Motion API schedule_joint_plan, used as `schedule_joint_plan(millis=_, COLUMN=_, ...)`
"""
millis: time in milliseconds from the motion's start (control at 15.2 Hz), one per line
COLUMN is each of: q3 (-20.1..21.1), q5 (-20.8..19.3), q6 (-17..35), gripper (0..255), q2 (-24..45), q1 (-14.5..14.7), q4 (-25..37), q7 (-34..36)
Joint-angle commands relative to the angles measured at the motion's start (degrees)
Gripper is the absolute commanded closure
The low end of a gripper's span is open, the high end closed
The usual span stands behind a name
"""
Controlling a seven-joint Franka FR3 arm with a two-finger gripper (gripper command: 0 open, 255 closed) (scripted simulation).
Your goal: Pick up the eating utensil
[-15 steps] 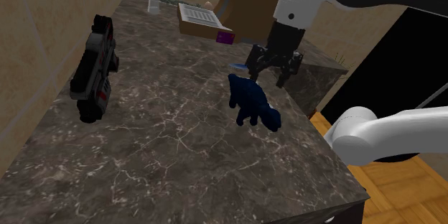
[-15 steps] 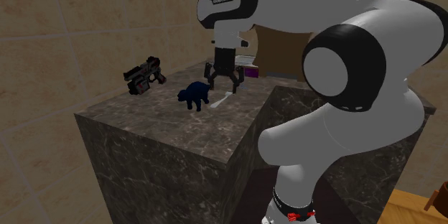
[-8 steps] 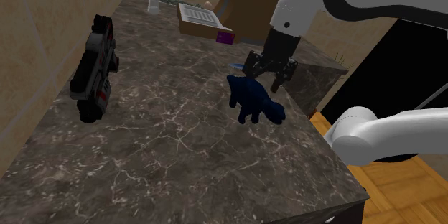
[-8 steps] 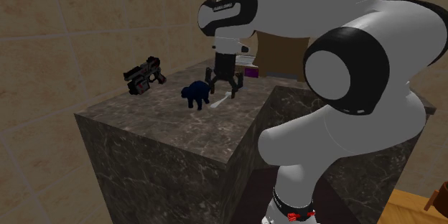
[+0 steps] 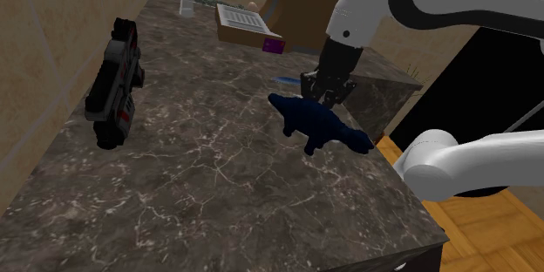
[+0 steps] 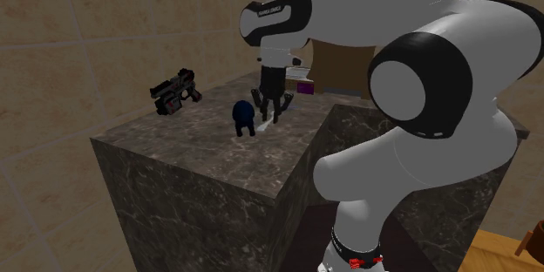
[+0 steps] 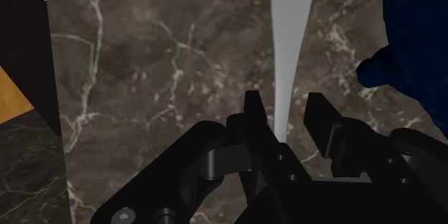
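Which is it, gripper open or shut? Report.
Open: in the wrist view the gripper has its fingers apart, the white utensil handle between them, not clasped.

Dim, even, flat light (no glare), with faint shadows and sharp edges throughout.

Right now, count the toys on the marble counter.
2: a black blaster near the shoulder view's left edge, and a dark blue animal figure beside the gripper.
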Motion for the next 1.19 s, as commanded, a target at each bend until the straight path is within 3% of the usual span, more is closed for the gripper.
schedule_joint_plan(millis=0, q3=0.2, q5=0.1, q6=-0.6, gripper=255, q2=0.2, q1=0.2, q4=-0.4, q7=0.3)
schedule_joint_plan(millis=1122, q3=-2.0, q5=-2.0, q6=-11.2, gripper=255, q2=2.2, q1=-0.6, q4=12.4, q7=2.1)
